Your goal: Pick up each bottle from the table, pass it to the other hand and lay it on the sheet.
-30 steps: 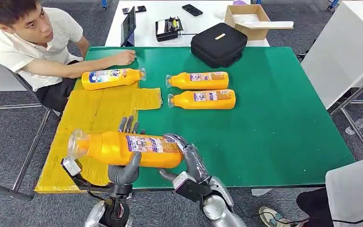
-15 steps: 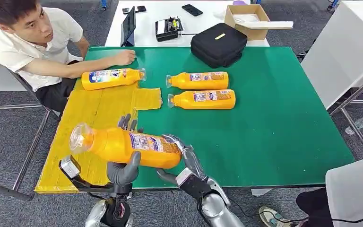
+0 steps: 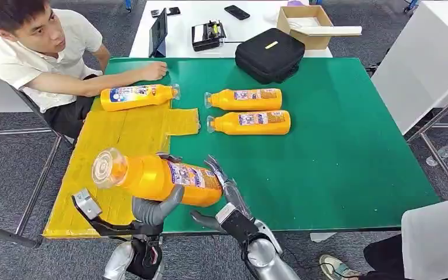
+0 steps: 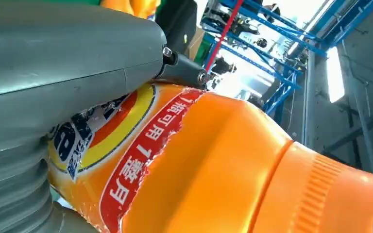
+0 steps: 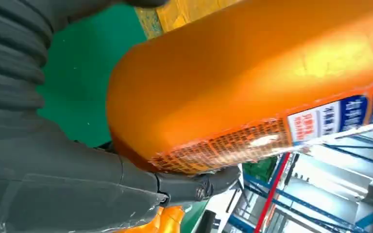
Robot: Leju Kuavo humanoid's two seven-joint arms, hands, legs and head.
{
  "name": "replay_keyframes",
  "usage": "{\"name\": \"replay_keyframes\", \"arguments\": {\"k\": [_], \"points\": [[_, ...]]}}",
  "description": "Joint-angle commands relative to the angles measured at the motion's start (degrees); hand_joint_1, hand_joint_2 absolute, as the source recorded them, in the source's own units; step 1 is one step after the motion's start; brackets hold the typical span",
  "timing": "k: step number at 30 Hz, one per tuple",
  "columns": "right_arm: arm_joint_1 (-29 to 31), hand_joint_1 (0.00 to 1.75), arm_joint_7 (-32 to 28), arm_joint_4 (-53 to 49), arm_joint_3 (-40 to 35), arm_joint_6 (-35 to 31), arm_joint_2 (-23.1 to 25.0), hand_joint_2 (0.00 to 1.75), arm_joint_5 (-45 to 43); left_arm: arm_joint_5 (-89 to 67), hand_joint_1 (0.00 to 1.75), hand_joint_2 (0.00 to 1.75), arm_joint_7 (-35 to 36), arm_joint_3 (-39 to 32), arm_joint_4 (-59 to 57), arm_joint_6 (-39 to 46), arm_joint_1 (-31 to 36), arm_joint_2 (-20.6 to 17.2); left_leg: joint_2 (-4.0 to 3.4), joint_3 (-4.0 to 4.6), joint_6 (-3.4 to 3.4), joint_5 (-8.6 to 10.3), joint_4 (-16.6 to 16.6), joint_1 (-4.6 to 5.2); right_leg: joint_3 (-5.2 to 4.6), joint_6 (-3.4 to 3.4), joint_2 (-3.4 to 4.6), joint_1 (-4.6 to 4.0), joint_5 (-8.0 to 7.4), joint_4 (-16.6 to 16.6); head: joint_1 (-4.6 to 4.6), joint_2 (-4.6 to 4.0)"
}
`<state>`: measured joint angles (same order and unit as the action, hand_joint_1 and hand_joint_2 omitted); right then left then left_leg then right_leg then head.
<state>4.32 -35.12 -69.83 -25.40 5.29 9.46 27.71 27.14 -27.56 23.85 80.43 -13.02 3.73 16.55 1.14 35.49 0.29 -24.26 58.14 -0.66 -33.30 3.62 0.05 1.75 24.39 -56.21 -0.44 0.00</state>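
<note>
The left hand [image 3: 151,210] is wrapping its fingers under the orange bottle [image 3: 157,178], holding it up above the near end of the yellow sheet [image 3: 122,140]. The right hand [image 3: 224,195] is at the bottle's base, fingers open. I think the pass is happening; the right hand has let go.

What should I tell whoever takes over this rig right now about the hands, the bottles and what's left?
Left hand grips the orange plastic bottle with the clear cap from below, mid-air over the near table edge. Right hand is at the bottle's base end; it has let go.
One orange bottle with a blue label lies at the far end of the yellow sheet, done.
Two orange bottles lie on the green table, beside the sheet.
Left: finish the handover, lay this bottle on the sheet, then both remaining bottles.
</note>
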Motion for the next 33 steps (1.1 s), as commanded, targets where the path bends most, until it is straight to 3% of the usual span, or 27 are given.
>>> {"name": "replay_keyframes", "arguments": {"k": [1, 7, 12, 16, 25, 33], "points": [[1.1, 0.00, 1.0, 2.9, 1.7, -3.6, 0.1, 1.75, 3.2, -5.1, 1.75, 1.75, -2.5, -2.6, 0.8, 3.4, 2.0, 2.2, -0.01, -0.14, 0.02, -0.08, 0.0, -0.05, 0.21, -0.18, -0.08, -0.09, 0.06, 0.0, 0.00, 0.00], [2.4, 0.00, 2.6, 1.9, 3.6, -10.4, 4.3, 1.75, 8.7, -7.1, 1.75, 1.75, -2.8, -11.0, 9.7, 5.4, -3.1, 1.5, -0.16, -0.13, 0.01, -0.08, 0.0, -0.03, 0.14, -0.18, 0.08, -0.07, 0.03, 0.0, 0.00, 0.00], [2.1, 0.00, 3.1, 0.3, 4.2, -11.9, 5.2, 1.75, 9.9, -7.4, 1.75, 1.75, -2.4, -13.8, 11.7, 4.4, -4.2, 2.0, -0.29, -0.16, 0.00, -0.12, 0.0, -0.04, 0.14, -0.21, 0.19, -0.09, 0.04, 0.0, 0.02, 0.00], [3.6, 0.00, 2.9, -2.5, 6.2, -15.6, 5.9, 1.75, 10.0, -7.1, 1.75, 1.75, -3.0, -21.8, 15.7, 2.9, -4.8, 2.3, -0.31, -0.04, 0.01, -0.08, 0.0, -0.03, -0.01, -0.15, 0.24, -0.05, -0.01, -0.1, 0.02, 0.00], [5.8, 0.00, 3.8, -7.8, 6.3, -14.8, 5.2, 1.75, 10.6, -10.0, 1.75, 1.75, -4.5, -32.0, 20.6, 2.3, -5.1, 3.4, -0.26, -0.09, 0.00, -0.08, 0.0, -0.06, 0.08, -0.20, 0.18, -0.07, 0.03, -0.1, 0.02, 0.00], [5.7, 0.00, 3.9, -8.5, 6.2, -14.5, 5.1, 1.75, 10.5, -9.9, 1.75, 1.75, -4.6, -33.2, 20.6, 2.5, -4.3, 3.5, -0.10, -0.04, -0.01, -0.01, 0.0, -0.04, 0.06, -0.13, 0.05, -0.04, 0.01, 0.0, 0.02, 0.00]]}}
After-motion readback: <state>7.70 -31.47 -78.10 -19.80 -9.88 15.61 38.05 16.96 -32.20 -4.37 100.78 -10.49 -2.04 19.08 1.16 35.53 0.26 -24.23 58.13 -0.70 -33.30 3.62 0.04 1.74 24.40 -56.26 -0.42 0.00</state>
